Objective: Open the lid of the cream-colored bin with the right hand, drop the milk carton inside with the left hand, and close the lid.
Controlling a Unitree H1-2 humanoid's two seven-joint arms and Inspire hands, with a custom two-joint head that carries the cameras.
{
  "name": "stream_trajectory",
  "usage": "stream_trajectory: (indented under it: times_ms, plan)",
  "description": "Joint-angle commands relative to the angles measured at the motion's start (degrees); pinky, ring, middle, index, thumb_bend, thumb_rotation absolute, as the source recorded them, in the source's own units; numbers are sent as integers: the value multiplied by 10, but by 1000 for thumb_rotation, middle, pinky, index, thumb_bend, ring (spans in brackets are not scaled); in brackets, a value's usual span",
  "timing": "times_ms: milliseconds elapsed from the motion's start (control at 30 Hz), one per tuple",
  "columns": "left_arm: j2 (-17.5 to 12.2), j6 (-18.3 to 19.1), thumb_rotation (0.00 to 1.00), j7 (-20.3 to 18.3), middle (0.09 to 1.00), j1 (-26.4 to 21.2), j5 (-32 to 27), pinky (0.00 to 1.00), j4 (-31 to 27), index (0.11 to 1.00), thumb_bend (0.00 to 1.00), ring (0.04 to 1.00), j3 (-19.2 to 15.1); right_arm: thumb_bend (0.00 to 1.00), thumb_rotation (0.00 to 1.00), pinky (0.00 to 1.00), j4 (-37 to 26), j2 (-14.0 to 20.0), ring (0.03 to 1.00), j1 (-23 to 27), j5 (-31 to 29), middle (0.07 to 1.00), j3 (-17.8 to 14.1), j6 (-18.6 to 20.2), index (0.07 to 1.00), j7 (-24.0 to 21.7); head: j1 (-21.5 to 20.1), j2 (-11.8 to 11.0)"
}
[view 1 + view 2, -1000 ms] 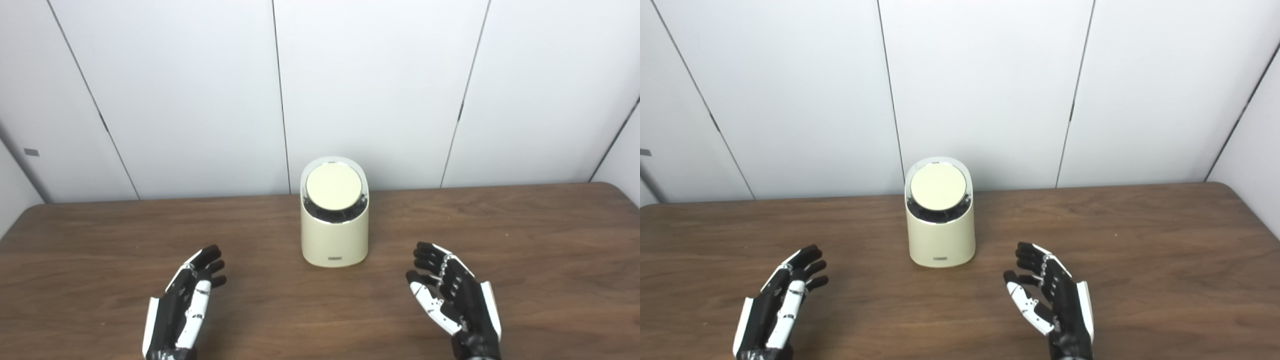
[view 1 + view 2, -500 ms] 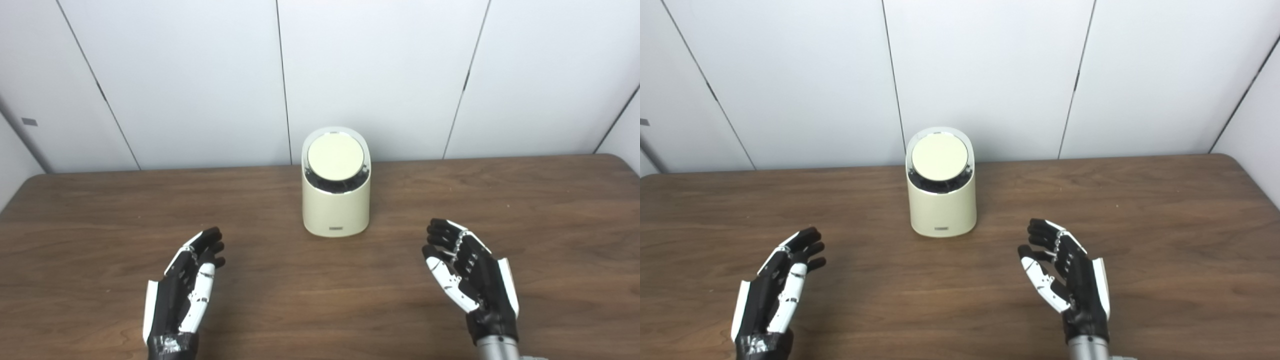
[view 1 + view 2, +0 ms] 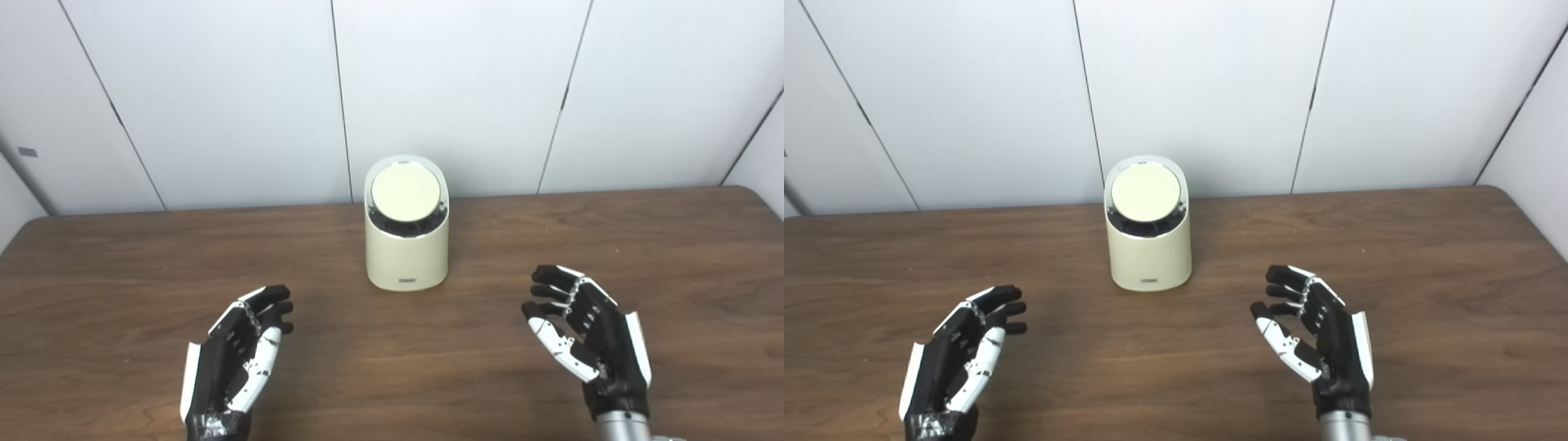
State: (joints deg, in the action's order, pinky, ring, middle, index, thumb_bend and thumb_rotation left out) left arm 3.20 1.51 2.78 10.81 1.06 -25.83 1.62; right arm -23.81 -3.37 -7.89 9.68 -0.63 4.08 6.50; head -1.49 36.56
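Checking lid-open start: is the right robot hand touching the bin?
Apart. The left eye view shows bare table between the right robot hand and the cream-colored bin.

We can't read the tiny label (image 3: 407,281) low on the bin (image 3: 406,257), way too small. Both arms get cut off at the bottom edge, and the table (image 3: 392,367) runs out of frame on both sides.
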Motion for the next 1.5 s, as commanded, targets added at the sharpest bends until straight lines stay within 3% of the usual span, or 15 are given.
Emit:
stream_trajectory:
  times_ms: [0,367,533,1133,1467]
  plan:
    - [21,-26,355,15,744,14,5,642,-12,722,271,724,-3,270,204,598,-19,0,698,3,0,711,-1,-18,680,1,0,-1]
    - [27,-39,369,39,729,9,10,650,3,712,255,713,-11,263,185,585,-19,1,681,5,-5,696,-3,-18,672,0,2,3]
    - [36,-25,351,45,726,10,2,653,-5,712,265,710,-11,277,173,583,-20,-3,677,5,-5,691,-6,-13,666,4,4,7]
    - [37,-14,277,40,724,13,-20,612,-3,707,263,701,-10,297,217,540,-12,2,655,6,15,671,-2,-24,637,5,-1,7]
    - [34,-14,273,39,730,8,-19,612,-2,715,251,702,-14,288,170,538,-12,0,654,8,21,676,1,-18,640,3,-3,6]
